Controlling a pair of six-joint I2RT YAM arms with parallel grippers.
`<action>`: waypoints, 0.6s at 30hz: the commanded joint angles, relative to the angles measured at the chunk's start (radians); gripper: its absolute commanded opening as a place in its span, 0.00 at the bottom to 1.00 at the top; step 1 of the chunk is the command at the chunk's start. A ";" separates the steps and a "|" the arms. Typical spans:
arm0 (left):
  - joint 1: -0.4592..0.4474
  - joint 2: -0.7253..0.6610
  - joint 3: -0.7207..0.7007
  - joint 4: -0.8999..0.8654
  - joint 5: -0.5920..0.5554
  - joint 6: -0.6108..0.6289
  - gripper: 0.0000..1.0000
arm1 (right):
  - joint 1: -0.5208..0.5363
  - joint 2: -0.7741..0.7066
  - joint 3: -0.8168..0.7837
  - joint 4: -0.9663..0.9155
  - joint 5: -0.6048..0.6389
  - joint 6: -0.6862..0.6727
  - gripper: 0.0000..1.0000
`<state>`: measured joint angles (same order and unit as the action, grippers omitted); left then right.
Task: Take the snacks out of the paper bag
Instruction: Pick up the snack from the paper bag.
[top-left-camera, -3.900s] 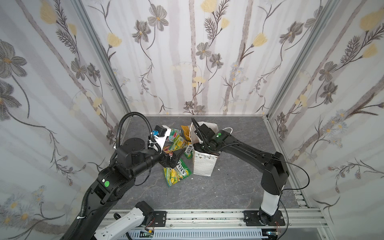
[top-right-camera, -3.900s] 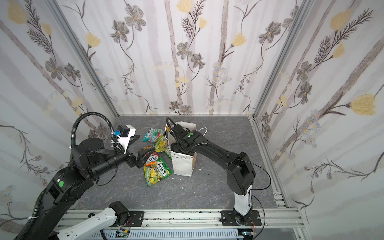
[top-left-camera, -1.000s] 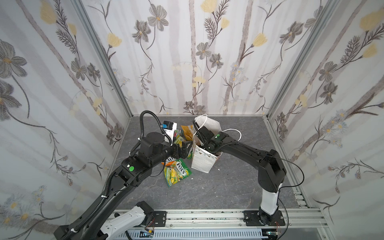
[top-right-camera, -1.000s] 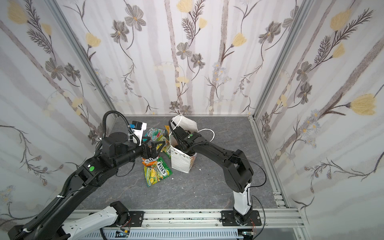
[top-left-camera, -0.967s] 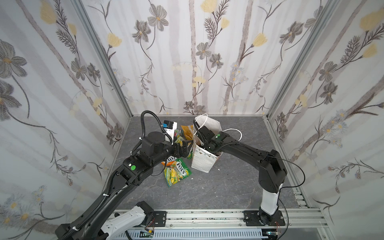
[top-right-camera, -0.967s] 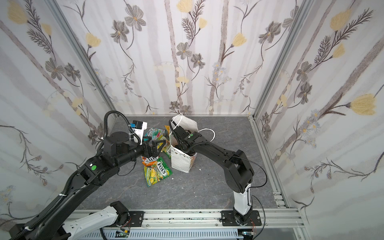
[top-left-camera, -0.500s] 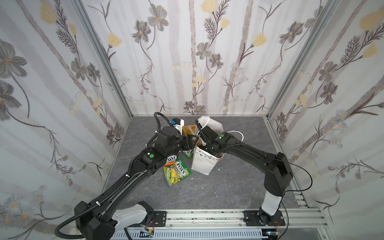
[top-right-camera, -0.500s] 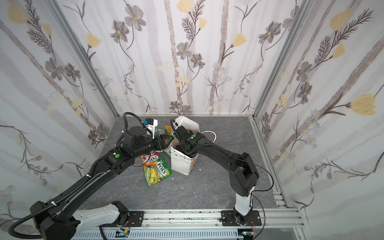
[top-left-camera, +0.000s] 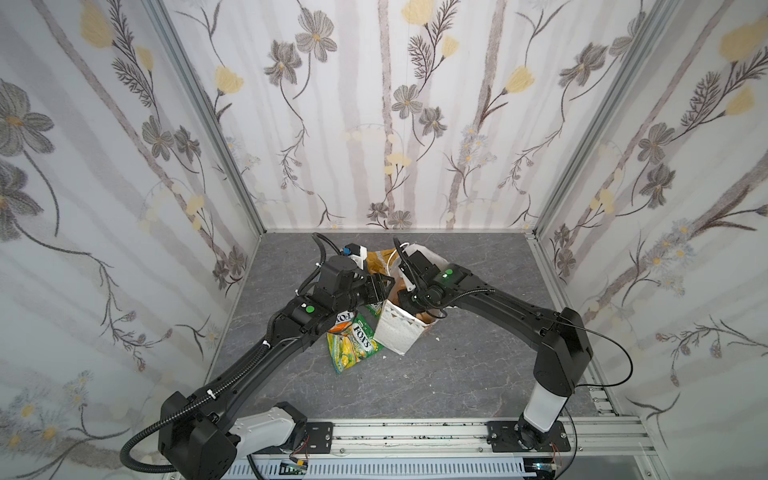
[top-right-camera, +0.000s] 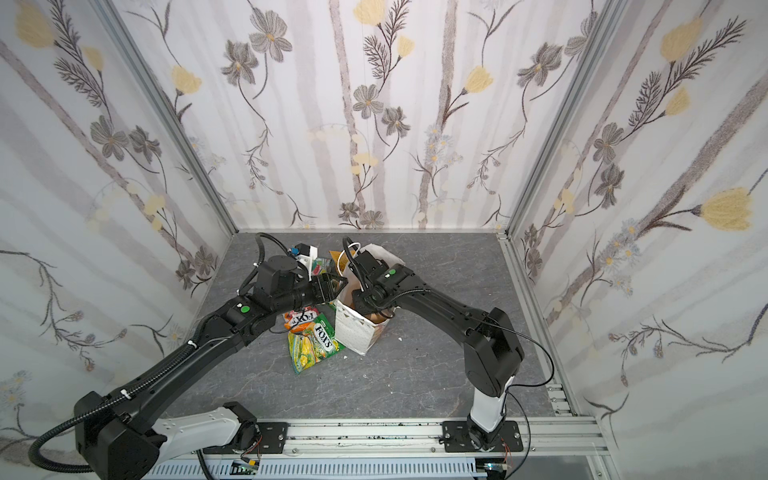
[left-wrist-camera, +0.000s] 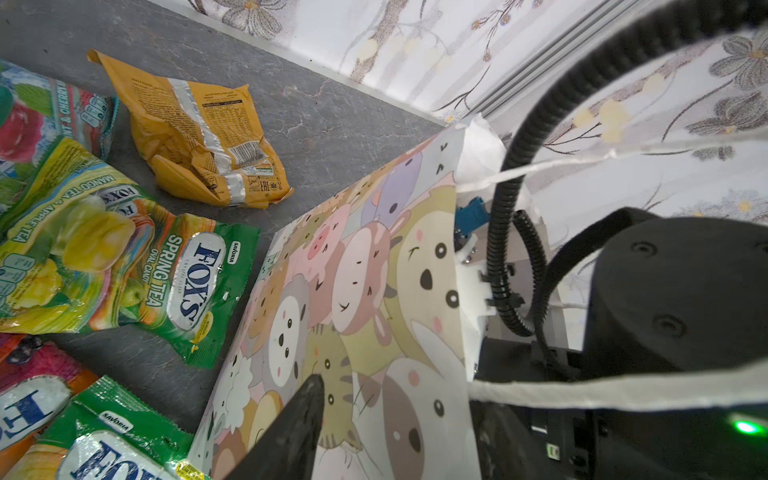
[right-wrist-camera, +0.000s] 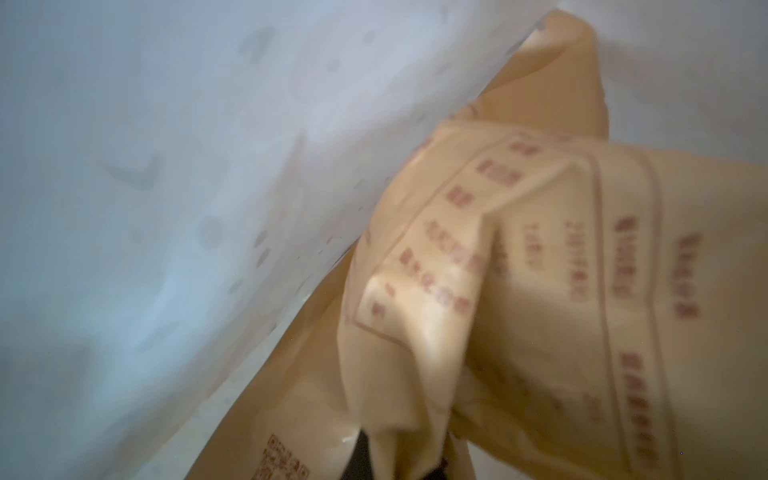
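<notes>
The white paper bag stands mid-table, its cartoon-animal side facing the left wrist camera. My right gripper reaches down inside it. It is shut on a crumpled orange-tan pouch, which lies against the bag's inner wall. My left gripper is open at the bag's left rim. One finger rests outside the wall and the other is hidden. Outside lie a green-yellow FOX'S packet, a red-orange FOX'S packet, a yellow-orange chip bag and a teal-pink bag.
The loose packets crowd the grey floor just left of the bag, under my left forearm. The bag's white cord handles cross in front of the right arm. Flowered walls close in the back and both sides. A rail runs along the front.
My left arm has swung right from above the snack pile to the bag's rim, and its jaws have narrowed. The right gripper has stayed inside the bag.
</notes>
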<state>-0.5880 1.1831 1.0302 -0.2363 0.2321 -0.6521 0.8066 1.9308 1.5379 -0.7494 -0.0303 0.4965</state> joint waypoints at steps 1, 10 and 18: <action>0.004 -0.006 -0.012 0.011 -0.018 -0.021 0.58 | -0.001 -0.027 0.001 0.048 0.010 0.012 0.00; 0.008 0.007 -0.042 0.009 -0.030 -0.057 0.61 | -0.012 -0.089 0.027 0.032 0.025 0.019 0.00; 0.008 0.026 -0.023 0.015 -0.002 -0.070 0.62 | -0.029 -0.116 0.054 0.026 0.026 0.022 0.00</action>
<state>-0.5827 1.2072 0.9932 -0.2424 0.2222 -0.7078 0.7841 1.8183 1.5841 -0.7521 -0.0196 0.5083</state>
